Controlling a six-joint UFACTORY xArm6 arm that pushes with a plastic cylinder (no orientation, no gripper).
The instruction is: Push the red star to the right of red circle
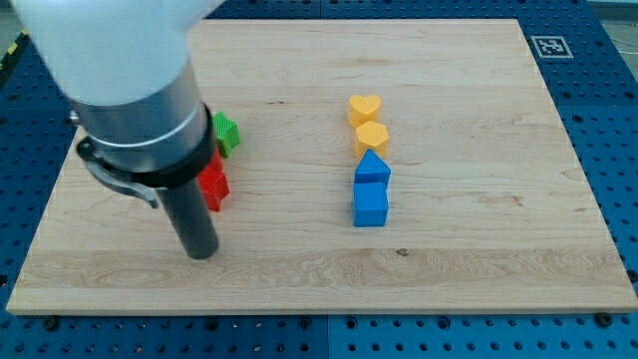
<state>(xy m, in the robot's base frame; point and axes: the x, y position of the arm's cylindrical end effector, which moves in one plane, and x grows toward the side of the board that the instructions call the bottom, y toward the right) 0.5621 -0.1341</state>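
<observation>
A red block shows at the view's left, partly hidden behind my rod, so I cannot tell whether it is the star or the circle. A second red block shows in part just above it, beside the arm. My tip rests on the board just below and slightly left of the red blocks. A green block sits just above the red ones, also partly hidden by the arm.
A column of blocks stands right of centre: a yellow heart, a yellow hexagon, a blue triangular block and a blue cube. The wooden board lies on a blue pegboard.
</observation>
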